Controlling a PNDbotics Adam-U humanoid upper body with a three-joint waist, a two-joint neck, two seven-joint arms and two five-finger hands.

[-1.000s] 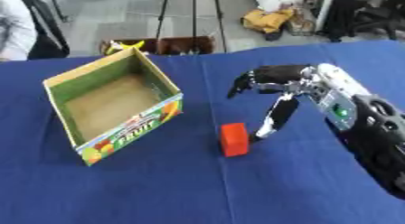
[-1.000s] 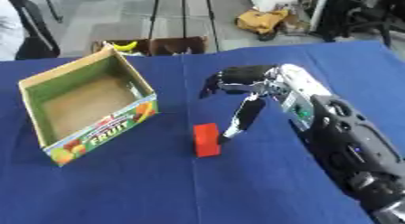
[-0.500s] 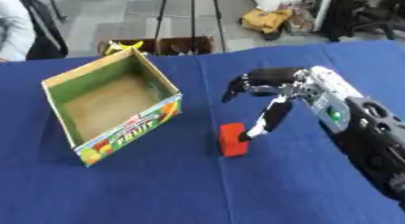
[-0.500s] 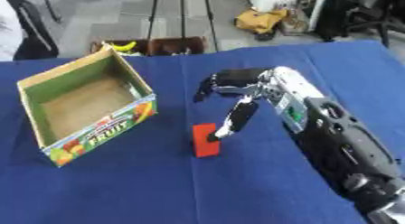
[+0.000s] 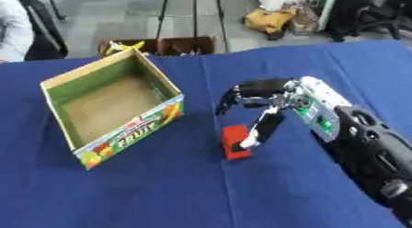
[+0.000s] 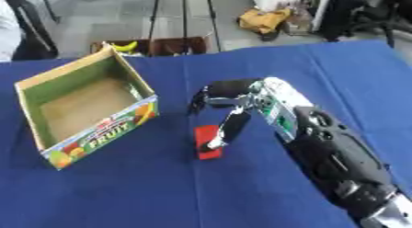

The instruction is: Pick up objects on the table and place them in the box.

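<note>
Red rectangular block (image 5: 236, 140) stood on the blue tablecloth (image 5: 161, 190), just right of the open cardboard fruit box (image 5: 110, 108). Right hand (image 5: 270, 107) arched over it, thumb touching its side, fingers spread, not yet closed, presumably lining up a pinch.

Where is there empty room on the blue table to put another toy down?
The near strip of the table, in front of the box and the red block, is bare. So is the far right corner. The box's floor looks empty too. It is crowded just right of the box, where the right hand reaches over the block.
</note>
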